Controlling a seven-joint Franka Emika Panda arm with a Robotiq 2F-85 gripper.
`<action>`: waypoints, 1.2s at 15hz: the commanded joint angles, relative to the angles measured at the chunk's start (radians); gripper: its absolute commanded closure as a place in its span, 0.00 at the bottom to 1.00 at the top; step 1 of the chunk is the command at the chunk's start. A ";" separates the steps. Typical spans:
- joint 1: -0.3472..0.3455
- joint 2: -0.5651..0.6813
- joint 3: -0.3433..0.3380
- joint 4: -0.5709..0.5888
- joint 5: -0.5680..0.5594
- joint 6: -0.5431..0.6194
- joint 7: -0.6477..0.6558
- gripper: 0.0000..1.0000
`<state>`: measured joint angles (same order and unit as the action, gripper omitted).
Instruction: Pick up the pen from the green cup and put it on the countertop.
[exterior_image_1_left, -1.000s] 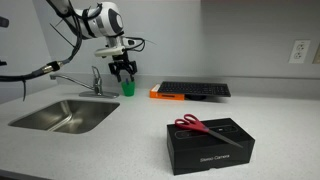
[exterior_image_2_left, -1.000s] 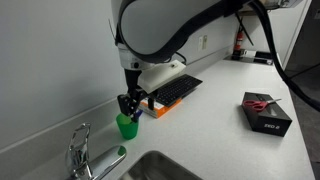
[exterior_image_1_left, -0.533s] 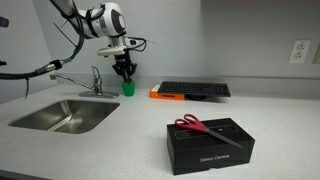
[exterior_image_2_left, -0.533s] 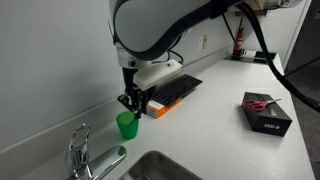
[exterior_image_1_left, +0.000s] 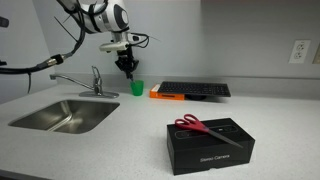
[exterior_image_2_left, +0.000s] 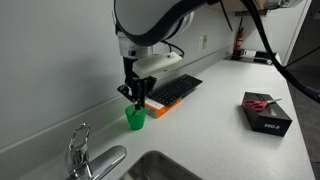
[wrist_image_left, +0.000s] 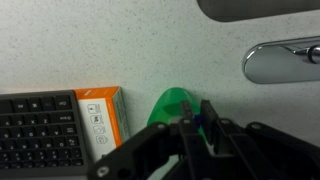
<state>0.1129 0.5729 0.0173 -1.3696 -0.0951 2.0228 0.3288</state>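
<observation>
Green cup: the green cup (exterior_image_1_left: 137, 88) stands upright on the countertop (exterior_image_1_left: 120, 140), near the wall and between the faucet (exterior_image_1_left: 95, 80) and the orange box (exterior_image_1_left: 165, 94).
Cup contents: cannot tell, because in the wrist view the fingers cover most of the cup's mouth (wrist_image_left: 175, 104).
Pen: the pen (wrist_image_left: 199, 117) shows as a short blue sliver between the finger pads, and its lower end reaches down into the cup.
Gripper: the gripper (exterior_image_1_left: 129, 72) hangs just above the cup and clear of its rim. Its fingers are drawn close together and pinch the pen.
Sink: the steel basin (exterior_image_1_left: 65, 115) is set into the counter, and nothing is visible inside it.
Black box: the black box (exterior_image_1_left: 208, 143) is closed and sits well apart from the cup, with red-handled scissors (exterior_image_1_left: 200, 125) lying on its lid.
Wrist view only: the blue of the pen, and the orange box's label face (wrist_image_left: 103, 118) against the keyboard (wrist_image_left: 40, 130).
Exterior views only: the gap between the gripper (exterior_image_2_left: 138, 98) and the cup (exterior_image_2_left: 135, 118), and the black box and scissors.
</observation>
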 joint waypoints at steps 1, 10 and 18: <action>-0.017 -0.091 -0.010 -0.040 0.041 0.007 -0.025 0.96; -0.068 -0.409 -0.002 -0.374 0.017 -0.018 -0.339 0.96; -0.050 -0.320 -0.023 -0.490 -0.222 0.055 -0.294 0.96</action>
<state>0.0560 0.2247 0.0019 -1.8313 -0.2429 2.0341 0.0044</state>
